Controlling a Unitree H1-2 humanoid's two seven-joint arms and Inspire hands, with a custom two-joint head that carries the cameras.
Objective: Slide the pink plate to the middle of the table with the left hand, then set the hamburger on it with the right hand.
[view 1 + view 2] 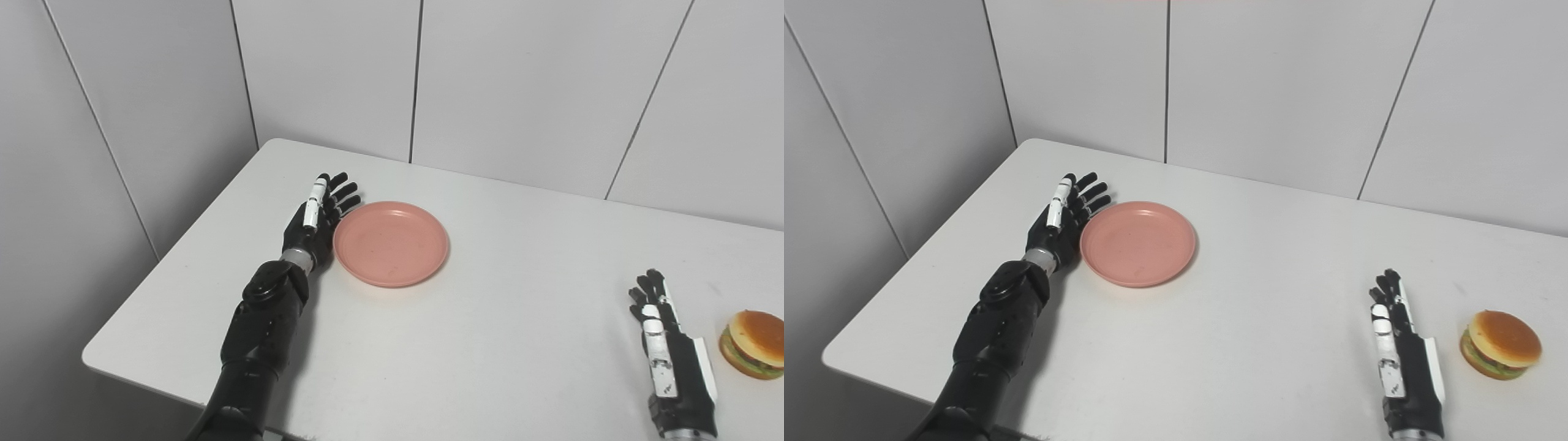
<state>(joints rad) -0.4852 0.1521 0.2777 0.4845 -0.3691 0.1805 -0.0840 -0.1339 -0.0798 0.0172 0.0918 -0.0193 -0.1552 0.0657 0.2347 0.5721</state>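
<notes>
The pink plate (pixel 391 242) lies on the white table (pixel 490 343), left of the middle. My left hand (pixel 318 214) is open, on edge, with its palm against the plate's left rim and the fingers pointing to the back. The hamburger (pixel 753 351) sits near the table's right front. My right hand (pixel 664 343) is open and empty, resting just left of the hamburger, not touching it.
The table's left edge (pixel 177 245) and front left corner (pixel 92 358) are close to my left arm. Grey wall panels (pixel 520 86) stand behind the table.
</notes>
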